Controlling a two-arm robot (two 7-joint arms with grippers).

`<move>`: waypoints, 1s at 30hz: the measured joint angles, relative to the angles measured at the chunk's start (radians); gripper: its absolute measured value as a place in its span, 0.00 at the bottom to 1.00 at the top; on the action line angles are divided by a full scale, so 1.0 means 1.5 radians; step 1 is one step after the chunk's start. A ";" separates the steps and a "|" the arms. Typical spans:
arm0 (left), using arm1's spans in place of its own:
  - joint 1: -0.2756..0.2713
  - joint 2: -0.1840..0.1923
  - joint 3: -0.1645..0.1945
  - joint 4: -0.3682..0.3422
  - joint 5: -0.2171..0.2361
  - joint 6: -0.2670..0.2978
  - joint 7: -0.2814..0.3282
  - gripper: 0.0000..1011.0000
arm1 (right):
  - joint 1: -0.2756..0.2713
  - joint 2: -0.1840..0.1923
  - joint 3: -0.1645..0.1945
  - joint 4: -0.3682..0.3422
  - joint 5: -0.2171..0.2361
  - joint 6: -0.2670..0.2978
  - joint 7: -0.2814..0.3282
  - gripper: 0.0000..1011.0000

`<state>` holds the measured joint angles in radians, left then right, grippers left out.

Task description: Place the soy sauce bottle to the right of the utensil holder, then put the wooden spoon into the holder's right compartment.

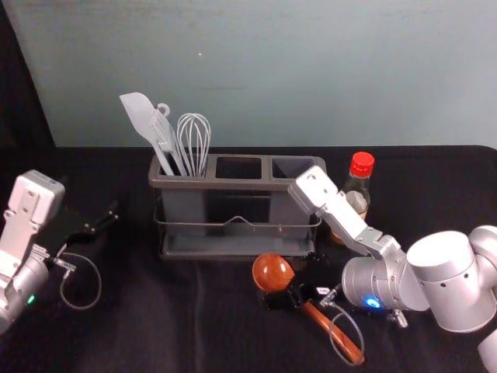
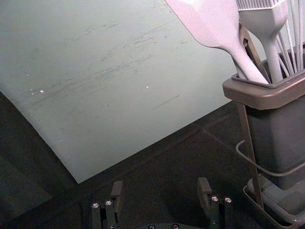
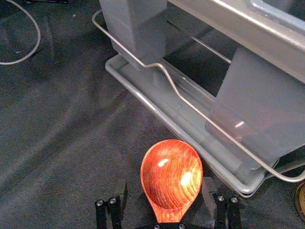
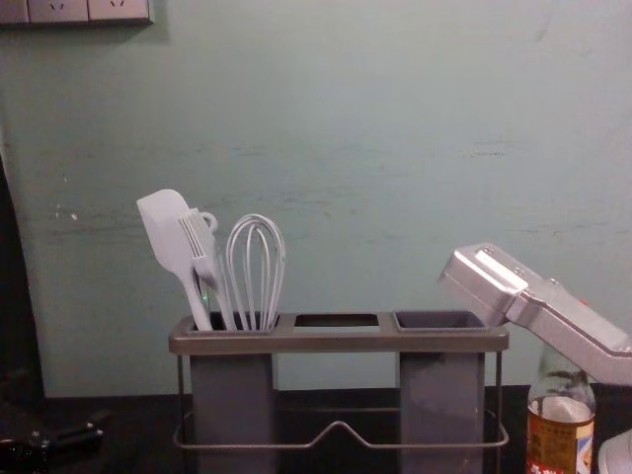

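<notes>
In the head view my right gripper [image 1: 289,295] is low over the wooden spoon [image 1: 335,334], just behind its bowl. In the right wrist view the gripper [image 3: 164,193] stands open, its fingers on either side of the spoon [image 3: 171,179] near the bowl's base. The utensil holder [image 1: 233,250] has white utensils in its left compartment; its right compartment [image 1: 293,167] shows an open top. The soy sauce bottle [image 1: 359,185] stands right of the holder, partly hidden by my right arm. My left gripper [image 1: 105,219], off the holder's left side, is open in the left wrist view [image 2: 161,188].
A pale wall [image 1: 311,70] rises behind the dark cloth-covered table [image 1: 186,326]. The holder's front wire rail [image 3: 178,93] and lower tray [image 3: 143,102] are close beyond the spoon bowl. A cable loops from each wrist.
</notes>
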<state>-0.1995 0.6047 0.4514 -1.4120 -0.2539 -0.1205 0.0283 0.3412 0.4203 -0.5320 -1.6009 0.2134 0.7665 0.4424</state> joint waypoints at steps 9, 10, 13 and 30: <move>0.000 0.000 0.000 0.000 0.000 0.000 0.000 1.00 | -0.007 -0.011 0.008 0.007 -0.008 -0.003 -0.001 0.99; 0.000 0.000 0.000 0.000 0.000 0.000 0.000 1.00 | -0.008 -0.011 0.008 0.007 -0.009 -0.003 -0.001 0.99; 0.000 0.000 0.000 0.000 0.000 0.000 0.000 1.00 | -0.010 -0.014 0.010 0.008 -0.012 -0.003 -0.001 0.99; 0.000 0.000 0.000 0.000 0.000 0.000 0.000 1.00 | -0.010 -0.028 0.012 0.023 -0.030 -0.015 0.003 0.99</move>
<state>-0.1995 0.6047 0.4514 -1.4120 -0.2539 -0.1205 0.0283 0.3257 0.3788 -0.5144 -1.5665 0.1680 0.7441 0.4476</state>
